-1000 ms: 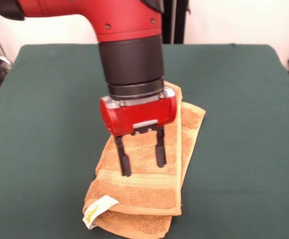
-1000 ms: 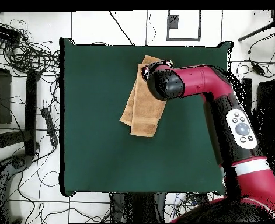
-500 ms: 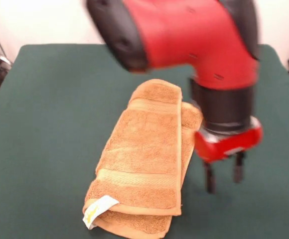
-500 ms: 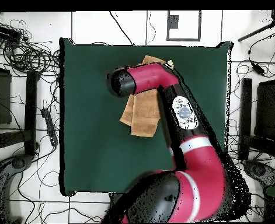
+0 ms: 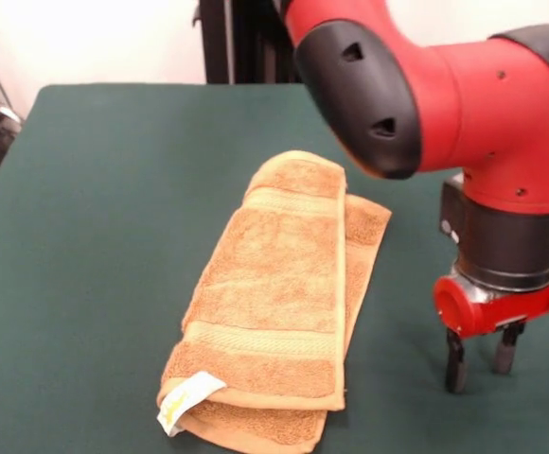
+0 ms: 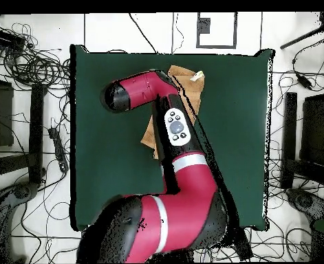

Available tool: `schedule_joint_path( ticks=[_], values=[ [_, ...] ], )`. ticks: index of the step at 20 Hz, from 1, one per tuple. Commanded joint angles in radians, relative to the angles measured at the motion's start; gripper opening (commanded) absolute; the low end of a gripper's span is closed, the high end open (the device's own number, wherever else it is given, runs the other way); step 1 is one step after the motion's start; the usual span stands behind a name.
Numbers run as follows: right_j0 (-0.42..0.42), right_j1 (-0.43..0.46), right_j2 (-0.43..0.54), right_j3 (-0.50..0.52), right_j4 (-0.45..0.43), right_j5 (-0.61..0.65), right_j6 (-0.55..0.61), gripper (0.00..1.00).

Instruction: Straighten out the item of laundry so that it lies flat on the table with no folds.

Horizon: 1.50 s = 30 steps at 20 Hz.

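The orange-tan towel (image 5: 279,293) lies folded lengthwise in a long double layer on the green table (image 5: 95,236), with its white-yellow care tag (image 5: 185,400) at the near end. My gripper (image 5: 480,359) hangs just above the table to the right of the towel, apart from it, open and empty. In the overhead view my arm (image 6: 175,127) lies across the towel. Only the towel's end with the tag (image 6: 190,81) and a strip of its edge (image 6: 149,134) show there. The gripper is hidden under the arm's end.
The table's near edge in the front view is close to the towel's tag end. A black stand (image 5: 241,43) rises behind the table. Cables (image 6: 34,65) and dark equipment lie on the floor around the table (image 6: 240,137).
My arm has swung from directly over the towel to its right side in the front view, and the gripper has come down near the table. The towel has not moved.
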<state>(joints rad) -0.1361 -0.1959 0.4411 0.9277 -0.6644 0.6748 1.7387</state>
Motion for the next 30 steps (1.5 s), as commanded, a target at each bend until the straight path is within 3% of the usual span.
schedule_joint_path(
  ticks=[1,8,20,30],
  values=[
    [0.045,0.097,-0.168,-0.010,-0.022,-0.005,0.319,1.00],
    [0.028,0.062,-0.188,0.033,0.023,-0.065,0.248,1.00],
    [-0.030,-0.056,-0.185,0.136,0.072,-0.010,0.057,1.00],
    [-0.021,-0.015,-0.200,0.087,0.053,-0.036,0.045,1.00]
  ],
)
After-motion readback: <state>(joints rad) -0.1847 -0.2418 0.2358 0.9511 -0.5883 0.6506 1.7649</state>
